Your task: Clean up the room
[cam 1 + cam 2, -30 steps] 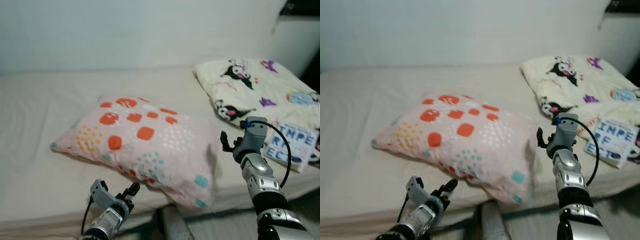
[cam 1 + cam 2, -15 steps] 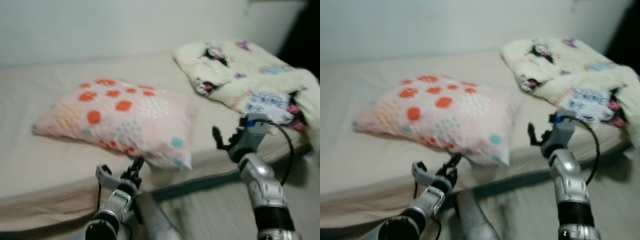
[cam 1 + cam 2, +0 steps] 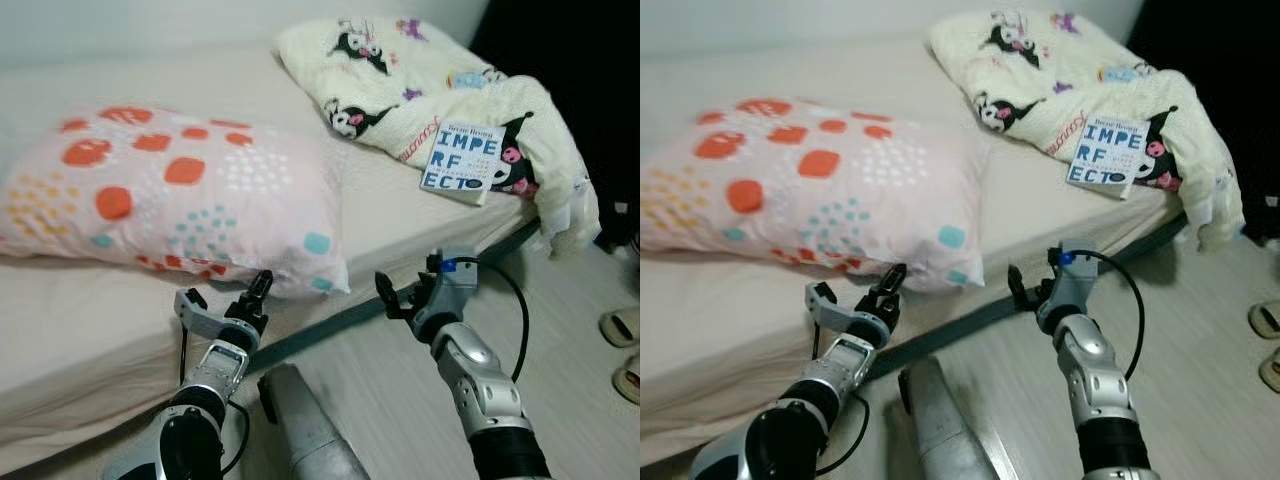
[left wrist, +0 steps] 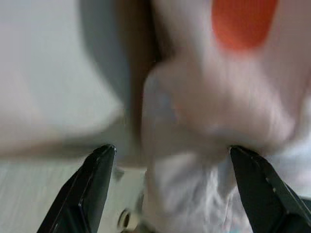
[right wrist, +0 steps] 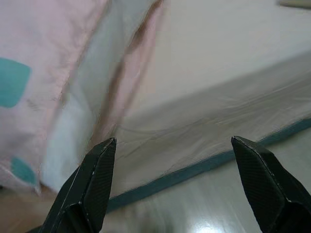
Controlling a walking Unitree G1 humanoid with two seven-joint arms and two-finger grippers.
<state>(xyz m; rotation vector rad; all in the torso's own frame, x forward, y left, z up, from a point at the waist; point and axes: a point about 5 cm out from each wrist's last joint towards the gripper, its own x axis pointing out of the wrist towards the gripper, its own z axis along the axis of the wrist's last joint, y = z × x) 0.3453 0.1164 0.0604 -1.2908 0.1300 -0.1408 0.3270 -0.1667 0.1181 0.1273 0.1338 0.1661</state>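
Note:
A pink pillow (image 3: 170, 195) with orange and teal spots lies on the beige bed (image 3: 90, 330). At the bed's right end sits a bunched cream blanket (image 3: 400, 80) with cartoon figures, and a book (image 3: 461, 158) rests on it. My left gripper (image 3: 225, 300) is open just under the pillow's front edge; in the left wrist view the pillow's corner (image 4: 204, 111) sits between its fingertips (image 4: 104, 158). My right gripper (image 3: 405, 288) is open beside the mattress edge, off the pillow's right corner (image 5: 29, 82), with nothing in it.
Slippers (image 3: 621, 326) lie on the pale wood floor (image 3: 570, 300) at the far right. The blanket hangs over the bed's right corner (image 3: 565, 190), with a dark opening behind it. A teal band (image 3: 330, 320) runs along the mattress edge. My own grey body (image 3: 305, 430) shows below.
The whole view has swung and dropped, so the bed's right end, floor and slippers now show. My right gripper has come down from beside the pillow to the mattress edge. Both grippers stay open.

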